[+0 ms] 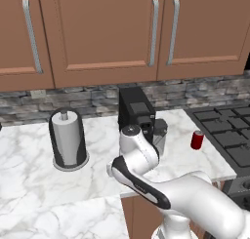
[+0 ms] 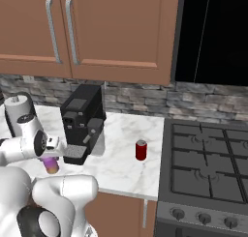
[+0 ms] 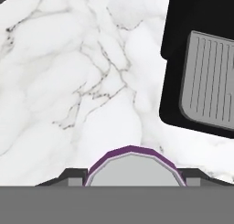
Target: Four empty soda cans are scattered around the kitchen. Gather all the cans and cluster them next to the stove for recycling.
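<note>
Now fingers [image 3: 131,179] clamped on purple-pink can [image 2: 51,165], silvery top, orange-tan base; red can [image 2: 141,150] near stove [image 2: 208,168].

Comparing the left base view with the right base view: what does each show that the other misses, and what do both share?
Left base view alone: the whole paper-towel holder standing on the counter. Right base view alone: a purple can below the robot's hand, the stove's front knobs, and a black microwave above it. Both: the red can, the coffee machine and the wall cabinets.

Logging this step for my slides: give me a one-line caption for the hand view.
Tool shut on the purple-pink can above the marble counter, coffee machine alongside.
</note>
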